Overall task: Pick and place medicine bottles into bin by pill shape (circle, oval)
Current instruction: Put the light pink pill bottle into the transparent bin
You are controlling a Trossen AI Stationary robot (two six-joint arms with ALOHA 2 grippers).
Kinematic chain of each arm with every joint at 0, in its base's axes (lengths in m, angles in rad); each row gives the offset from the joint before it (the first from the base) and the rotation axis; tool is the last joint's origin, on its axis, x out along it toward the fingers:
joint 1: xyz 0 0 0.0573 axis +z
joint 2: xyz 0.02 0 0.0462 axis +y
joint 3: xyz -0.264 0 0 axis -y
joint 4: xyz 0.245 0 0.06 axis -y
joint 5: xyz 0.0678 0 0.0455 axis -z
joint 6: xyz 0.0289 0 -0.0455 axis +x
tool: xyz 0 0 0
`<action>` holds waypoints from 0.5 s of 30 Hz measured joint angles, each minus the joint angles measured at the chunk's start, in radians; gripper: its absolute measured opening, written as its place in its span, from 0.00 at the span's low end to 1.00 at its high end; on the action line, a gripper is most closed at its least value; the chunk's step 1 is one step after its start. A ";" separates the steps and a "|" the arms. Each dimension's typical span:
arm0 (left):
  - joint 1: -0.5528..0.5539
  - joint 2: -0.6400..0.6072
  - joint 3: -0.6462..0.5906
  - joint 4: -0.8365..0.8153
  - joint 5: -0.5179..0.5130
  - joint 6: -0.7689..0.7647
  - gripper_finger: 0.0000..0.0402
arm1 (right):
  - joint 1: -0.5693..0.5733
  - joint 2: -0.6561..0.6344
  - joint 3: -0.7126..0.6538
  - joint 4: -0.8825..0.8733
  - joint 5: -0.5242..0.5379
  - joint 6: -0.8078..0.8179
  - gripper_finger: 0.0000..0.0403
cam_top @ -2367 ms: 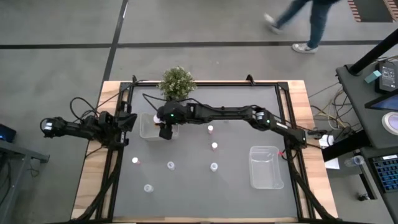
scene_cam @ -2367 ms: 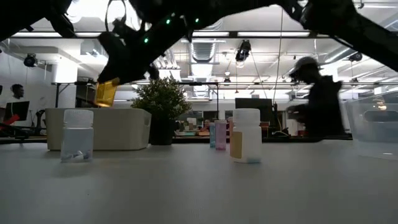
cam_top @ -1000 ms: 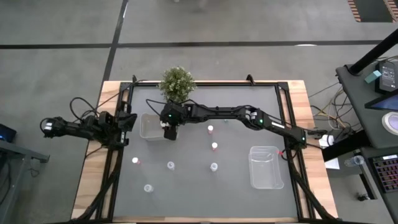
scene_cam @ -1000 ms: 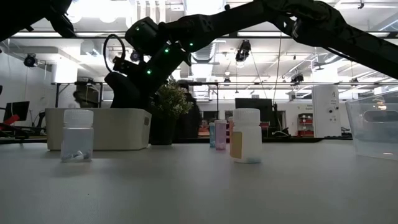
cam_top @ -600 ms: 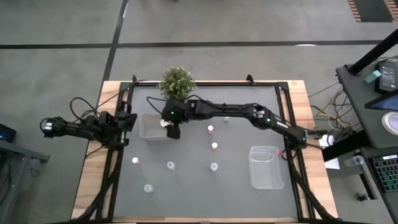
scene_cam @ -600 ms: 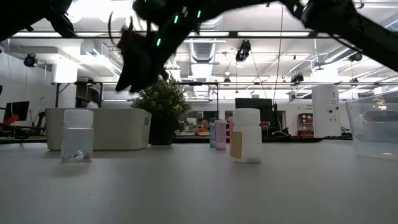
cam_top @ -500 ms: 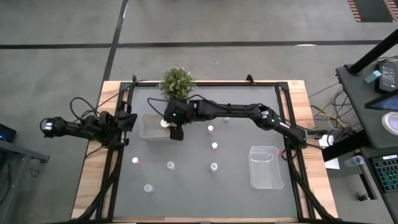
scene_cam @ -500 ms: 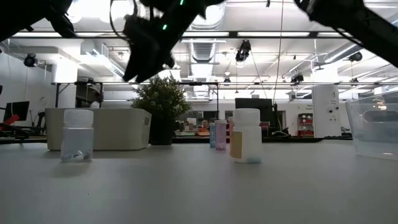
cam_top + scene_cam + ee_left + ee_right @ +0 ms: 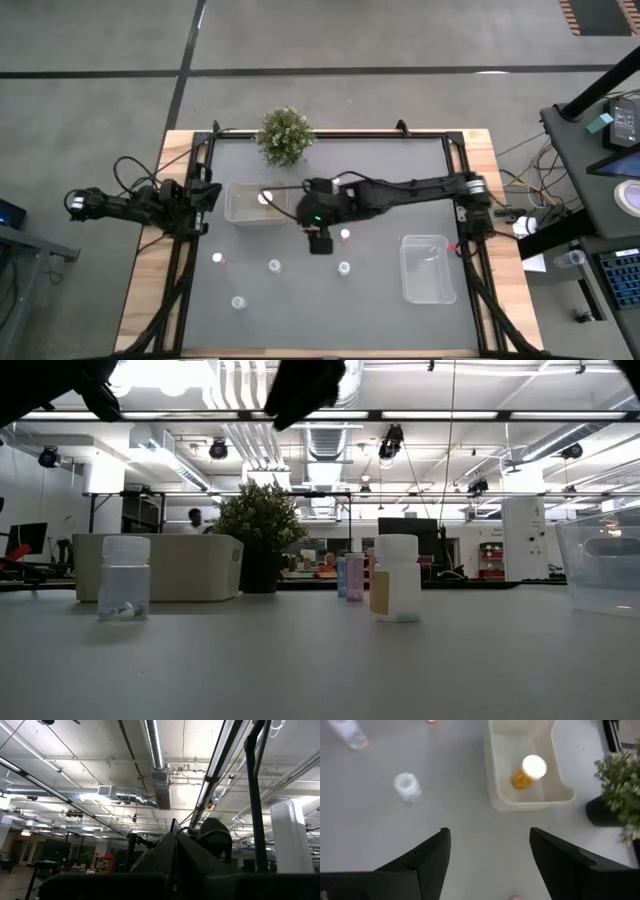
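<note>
Now that the right gripper (image 9: 320,243) has pulled back mid-table, the left bin (image 9: 250,203) keeps the orange-amber bottle (image 9: 265,197). Past its wide-open, empty jaws, the wrist view shows that bottle (image 9: 528,771) standing inside; one sorted, others wait.

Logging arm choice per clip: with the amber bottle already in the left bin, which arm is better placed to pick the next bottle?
Likely the right. The right gripper hangs open over mid-table, close to the bottle beside it, while the left gripper waits at the table's left edge. The amber bottle sits in the bin.
</note>
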 joint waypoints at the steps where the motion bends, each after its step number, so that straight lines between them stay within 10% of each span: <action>1: 0.000 0.000 0.000 0.000 0.000 0.000 0.00 | 0.011 -0.037 -0.059 0.028 0.008 0.017 0.65; 15: 0.000 0.016 0.000 -0.001 0.000 -0.002 0.00 | 0.113 -0.481 -0.731 0.364 0.041 0.236 0.62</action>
